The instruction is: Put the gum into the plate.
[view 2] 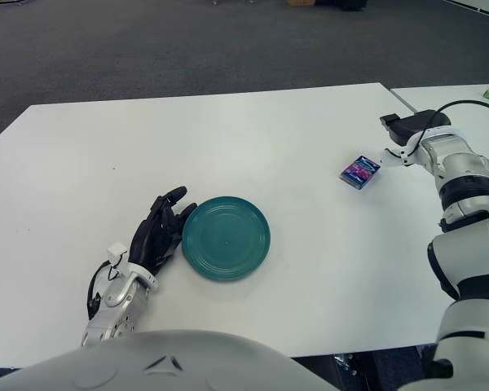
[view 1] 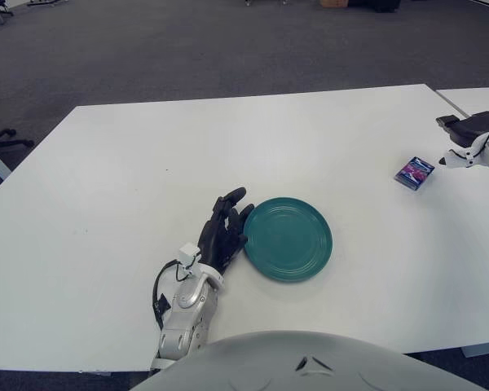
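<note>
The gum (view 1: 414, 173) is a small blue and purple pack lying flat near the white table's right edge. The teal plate (view 1: 288, 239) sits empty at the front middle of the table. My right hand (view 2: 395, 140) hovers just right of the gum and a little behind it, fingers spread, holding nothing and not touching the pack. My left hand (view 1: 226, 232) shows beside the plate on its left, with its black fingers stretched out against the plate's rim.
The white table (view 1: 228, 147) stretches wide behind and left of the plate. A second white table (view 1: 482, 99) adjoins at the right. Grey carpet lies beyond, and a chair base (view 1: 0, 137) shows at the left edge.
</note>
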